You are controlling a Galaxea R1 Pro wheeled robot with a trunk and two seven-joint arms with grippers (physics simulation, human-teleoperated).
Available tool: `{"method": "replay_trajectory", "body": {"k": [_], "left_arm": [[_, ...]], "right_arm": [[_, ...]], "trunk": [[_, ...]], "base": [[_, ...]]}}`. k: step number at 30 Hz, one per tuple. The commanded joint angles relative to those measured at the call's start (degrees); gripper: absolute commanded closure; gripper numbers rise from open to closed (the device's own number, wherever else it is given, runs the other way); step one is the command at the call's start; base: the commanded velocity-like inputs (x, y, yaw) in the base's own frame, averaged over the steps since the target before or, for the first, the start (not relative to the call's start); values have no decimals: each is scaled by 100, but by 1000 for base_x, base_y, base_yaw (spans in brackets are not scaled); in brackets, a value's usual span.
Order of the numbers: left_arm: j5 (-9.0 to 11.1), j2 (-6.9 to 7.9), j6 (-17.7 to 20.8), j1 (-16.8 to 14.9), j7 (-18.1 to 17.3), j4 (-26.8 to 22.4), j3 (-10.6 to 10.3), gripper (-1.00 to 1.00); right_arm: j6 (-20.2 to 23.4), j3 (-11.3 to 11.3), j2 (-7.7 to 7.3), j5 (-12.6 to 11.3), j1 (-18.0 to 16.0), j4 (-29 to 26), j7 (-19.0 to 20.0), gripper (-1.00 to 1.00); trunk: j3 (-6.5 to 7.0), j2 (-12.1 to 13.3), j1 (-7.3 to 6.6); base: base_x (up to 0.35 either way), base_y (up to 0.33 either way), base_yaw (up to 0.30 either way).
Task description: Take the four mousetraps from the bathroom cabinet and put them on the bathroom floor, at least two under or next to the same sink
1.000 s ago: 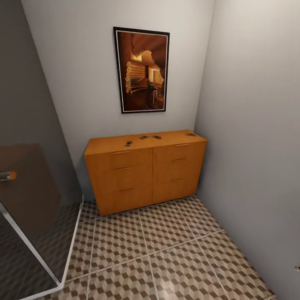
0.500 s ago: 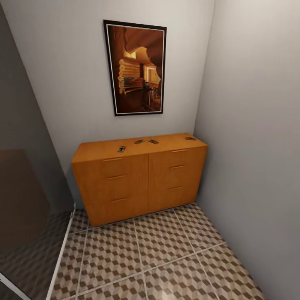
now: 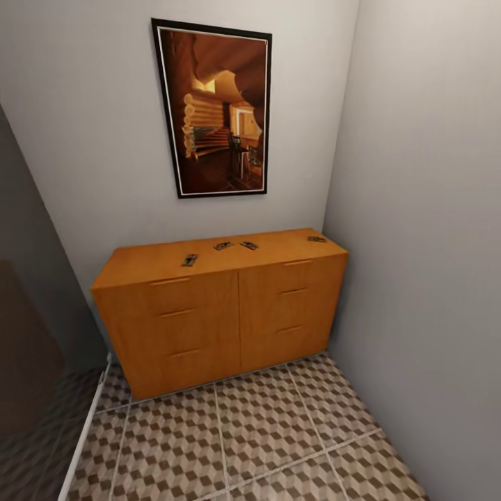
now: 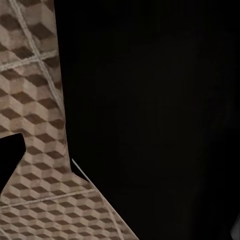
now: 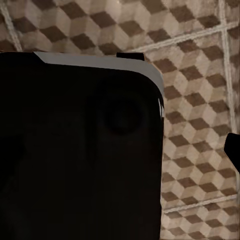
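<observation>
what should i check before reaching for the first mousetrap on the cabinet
1. All four mousetraps on the cabinet top: ok. One toward the left, two near the middle, one at the far right end.
2. Traps lying flat and apart from each other: ok.
3. Nothing stacked on or over the traps: ok.
4. Base close enough to reach the top: cannot tell; a strip of the bathroom floor lies between the camera and the cabinet front.
5. Jaws open and ready: cannot tell; both wrist views show dark robot parts over floor tiles.
6. Sink located for placing: cannot tell from here.
</observation>
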Motion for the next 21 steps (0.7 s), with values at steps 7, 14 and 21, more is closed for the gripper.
{"method": "replay_trajectory", "body": {"k": [7, 14, 21], "left_arm": [[3, -1, -8, 3, 5, -11, 4, -100], [3, -1, -8, 3, 9, -9, 4, -100], [3, -1, -8, 3, 8, -9, 4, -100]], "right_arm": [[-26, -1, -4, 9, -5, -9, 2, -100], [-13, -11, 6, -2, -4, -15, 2, -100], [-7, -6, 9, 1, -5, -4, 16, -100]], "trunk": [[-4, -2, 3], [-4, -2, 3], [-4, -2, 3]], "base": [[333, -107, 0], [333, -104, 0], [333, -95, 0]]}}
